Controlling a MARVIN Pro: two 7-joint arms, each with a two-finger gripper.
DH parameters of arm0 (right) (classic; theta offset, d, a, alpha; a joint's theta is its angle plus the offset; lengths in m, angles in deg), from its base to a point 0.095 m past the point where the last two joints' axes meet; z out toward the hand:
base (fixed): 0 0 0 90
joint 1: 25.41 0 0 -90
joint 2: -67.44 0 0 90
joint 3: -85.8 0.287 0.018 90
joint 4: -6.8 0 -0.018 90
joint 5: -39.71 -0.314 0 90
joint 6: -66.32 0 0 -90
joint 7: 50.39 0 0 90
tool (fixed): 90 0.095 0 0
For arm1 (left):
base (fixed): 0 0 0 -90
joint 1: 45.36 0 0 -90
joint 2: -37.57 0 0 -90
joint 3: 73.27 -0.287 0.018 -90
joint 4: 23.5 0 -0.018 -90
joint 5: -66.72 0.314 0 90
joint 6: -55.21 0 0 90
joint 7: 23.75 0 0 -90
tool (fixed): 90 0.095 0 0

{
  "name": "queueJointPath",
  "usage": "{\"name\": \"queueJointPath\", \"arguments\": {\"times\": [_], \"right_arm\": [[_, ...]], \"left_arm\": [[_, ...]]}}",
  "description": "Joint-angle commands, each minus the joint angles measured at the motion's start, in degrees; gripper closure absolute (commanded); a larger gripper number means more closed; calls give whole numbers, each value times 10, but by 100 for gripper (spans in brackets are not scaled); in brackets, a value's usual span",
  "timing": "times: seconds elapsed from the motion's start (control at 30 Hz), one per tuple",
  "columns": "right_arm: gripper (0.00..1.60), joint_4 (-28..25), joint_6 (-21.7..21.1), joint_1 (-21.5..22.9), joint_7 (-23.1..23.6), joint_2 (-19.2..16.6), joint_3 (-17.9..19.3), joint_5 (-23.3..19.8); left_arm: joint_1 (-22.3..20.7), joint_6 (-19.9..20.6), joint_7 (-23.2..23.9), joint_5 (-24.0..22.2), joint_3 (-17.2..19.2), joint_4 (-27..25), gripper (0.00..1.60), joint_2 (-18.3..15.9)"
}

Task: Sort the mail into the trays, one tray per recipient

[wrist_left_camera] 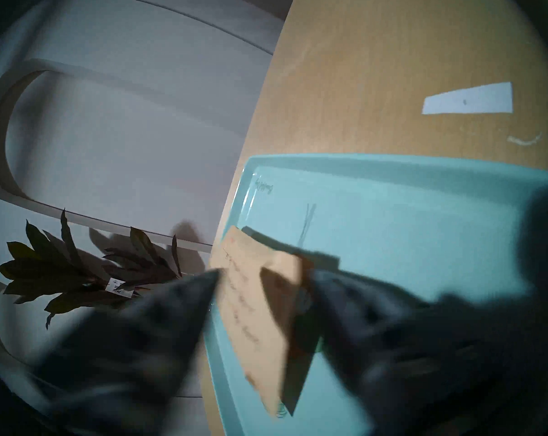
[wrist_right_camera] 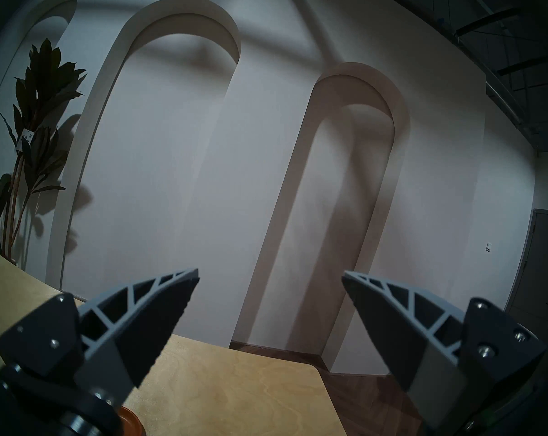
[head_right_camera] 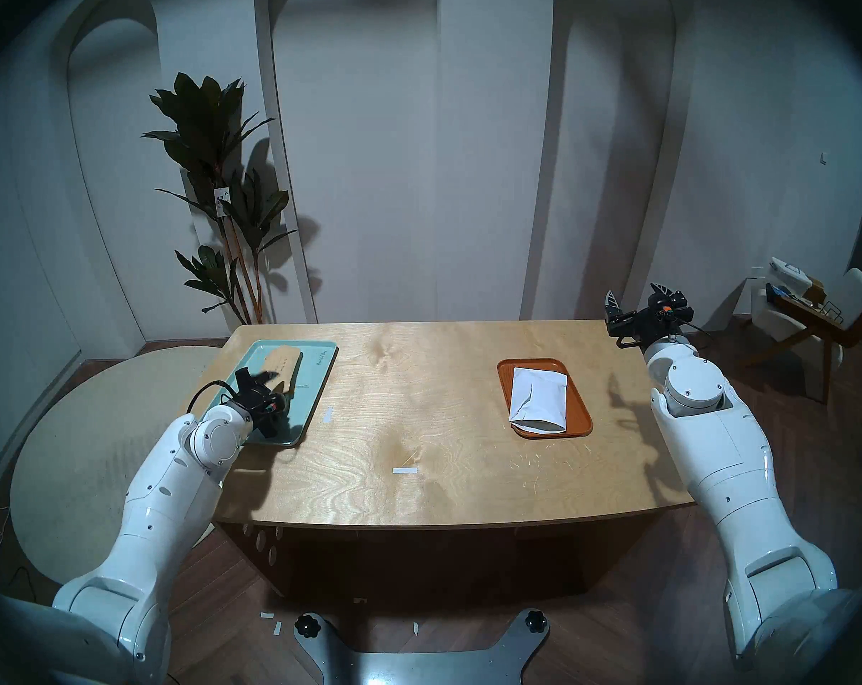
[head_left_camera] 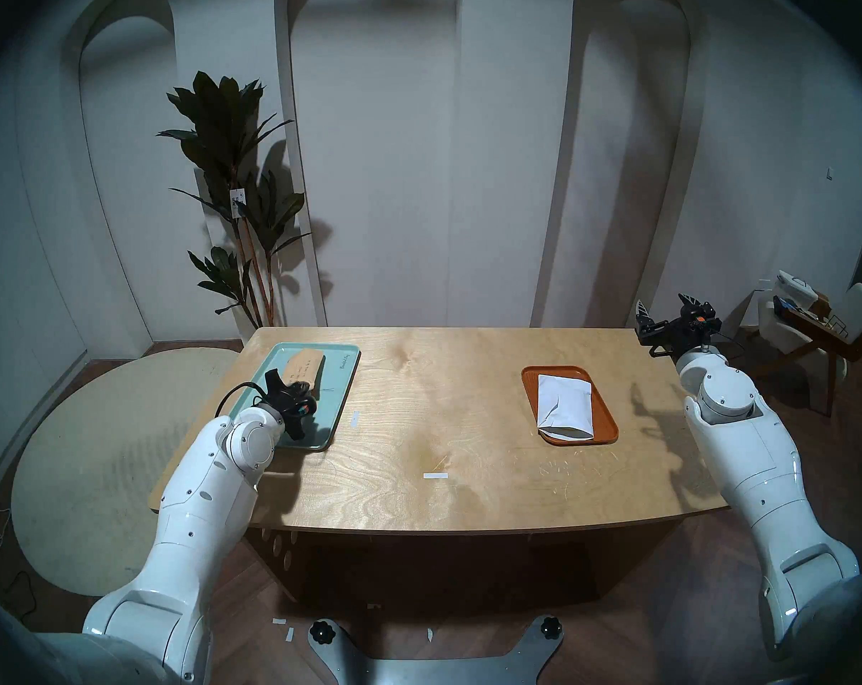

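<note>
The brown kraft envelope (head_left_camera: 305, 365) with handwritten lines lies in the mint-teal tray (head_left_camera: 335, 387) at the table's left, its right edge raised and casting a shadow. My left gripper (head_left_camera: 290, 385) hovers low over it. In the blurred left wrist view its fingers stand apart, either side of the envelope (wrist_left_camera: 250, 315) over the tray (wrist_left_camera: 392, 212). The creased white envelope (head_left_camera: 565, 402) lies in the orange-brown tray (head_left_camera: 607, 432) at the right. My right gripper (head_left_camera: 663, 306) is open and empty, raised beyond the table's far right corner, facing the wall (wrist_right_camera: 271, 275).
Two white tape strips lie on the table, one beside the teal tray (head_left_camera: 354, 418) and one near the front middle (head_left_camera: 435, 475). A potted plant (head_left_camera: 231, 175) stands behind the table's left corner. A chair (head_left_camera: 814, 323) with clutter stands at the far right.
</note>
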Motion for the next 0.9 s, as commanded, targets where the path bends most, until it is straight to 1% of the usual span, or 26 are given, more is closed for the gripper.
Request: {"name": "queueJointPath", "arguments": {"times": [0.0, 0.1, 0.23, 0.33, 0.57, 0.6, 0.63, 0.73, 0.8, 0.83, 0.87], "right_arm": [[0, -10, 5, 8, 0, -1, 2, 1], [0, -10, 5, 9, 0, -1, 2, 1], [0, -9, 4, 9, 0, -1, 2, 1], [0, -8, 4, 9, 0, -1, 2, 0], [0, -6, 3, 8, 0, -1, 1, 0], [0, -6, 3, 8, 0, -1, 1, 0], [0, -5, 3, 8, 0, -1, 1, 0], [0, -5, 3, 8, 0, -1, 1, 0], [0, -5, 3, 8, 0, -1, 1, 0], [0, -5, 3, 9, 0, -1, 1, 0], [0, -5, 3, 9, 0, -1, 1, 0]], "left_arm": [[56, 20, 63, -28, 18, -69, 0, -6], [64, 22, 83, -43, 30, -93, 0, -10], [70, 26, 108, -82, 55, -128, 0, -2], [58, 26, 107, -129, 78, -151, 0, 27], [22, 30, 113, -215, 102, -199, 0, 73], [18, 30, 115, -224, 102, -200, 0, 78], [18, 34, 118, -238, 104, -214, 0, 87], [11, 43, 124, -276, 105, -234, 0, 113], [9, 50, 129, -300, 100, -250, 0, 127], [10, 57, 132, -314, 99, -264, 0, 140], [2, 58, 133, -326, 87, -256, 0, 132]]}}
